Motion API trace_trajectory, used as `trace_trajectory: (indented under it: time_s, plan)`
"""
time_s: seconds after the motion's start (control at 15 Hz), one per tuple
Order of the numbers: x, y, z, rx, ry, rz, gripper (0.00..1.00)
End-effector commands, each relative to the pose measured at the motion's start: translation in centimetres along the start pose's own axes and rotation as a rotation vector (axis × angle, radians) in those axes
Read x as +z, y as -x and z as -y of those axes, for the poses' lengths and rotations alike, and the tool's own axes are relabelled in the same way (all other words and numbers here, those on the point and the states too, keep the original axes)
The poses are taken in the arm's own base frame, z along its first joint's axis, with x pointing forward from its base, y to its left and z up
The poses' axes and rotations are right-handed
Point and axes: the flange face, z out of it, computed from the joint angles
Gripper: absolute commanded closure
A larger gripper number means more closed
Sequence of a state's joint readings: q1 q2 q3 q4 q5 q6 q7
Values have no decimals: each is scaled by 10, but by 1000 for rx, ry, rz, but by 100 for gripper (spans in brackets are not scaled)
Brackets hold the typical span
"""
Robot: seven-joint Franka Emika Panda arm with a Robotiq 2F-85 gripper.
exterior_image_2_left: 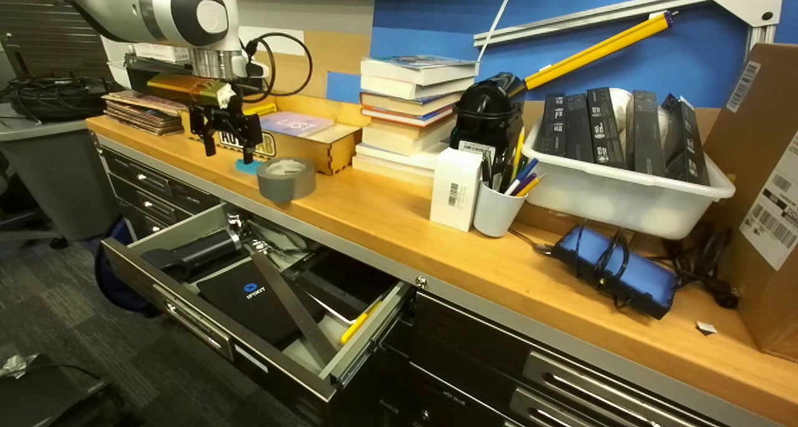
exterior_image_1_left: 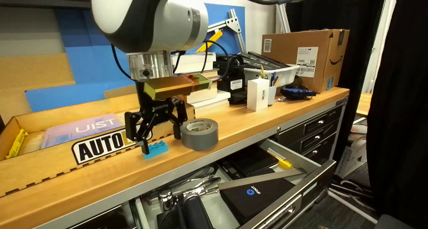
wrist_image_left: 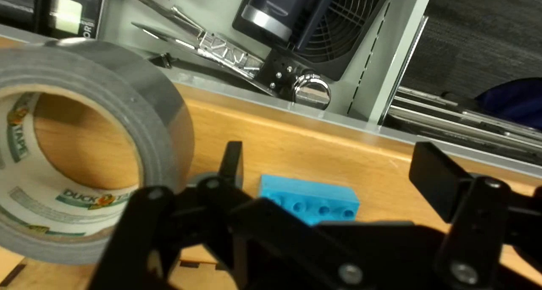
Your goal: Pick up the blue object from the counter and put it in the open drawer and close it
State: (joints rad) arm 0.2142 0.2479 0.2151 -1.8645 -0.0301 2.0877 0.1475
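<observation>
A light blue studded brick (exterior_image_1_left: 156, 150) lies on the wooden counter (exterior_image_1_left: 110, 174) beside a grey tape roll. It also shows in an exterior view (exterior_image_2_left: 245, 166) and in the wrist view (wrist_image_left: 309, 192), where gripper parts hide its lower edge. My gripper (exterior_image_1_left: 161, 141) is open and points down over the brick. In the wrist view the brick lies between the wide-apart fingers (wrist_image_left: 330, 167), nearer the left one, and is not gripped. Another exterior view shows the gripper (exterior_image_2_left: 230, 153) just above the brick. The drawer (exterior_image_2_left: 137, 277) below the counter is pulled open.
The tape roll (wrist_image_left: 169, 116) stands close to one finger. A wooden AUTOLAB box (exterior_image_1_left: 100, 147) is right behind the brick. The drawer holds a black iFixit case (exterior_image_2_left: 249, 299), a metal ruler, a yellow cutter and tools. Books (exterior_image_2_left: 408, 128) and a white box (exterior_image_2_left: 455, 190) stand farther along.
</observation>
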Motion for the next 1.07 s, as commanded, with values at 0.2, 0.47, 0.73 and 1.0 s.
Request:
trace_trajectory:
  time_s: [0.2,0.47,0.73,1.0]
  plan:
    - [12,-36,2,95,-23,-70,0]
    - [18,-46,1,124,-30,-78,0]
    - [18,-50,-6,157,-38,-74,0]
    - [17,-50,-15,186,-20,-78,27]
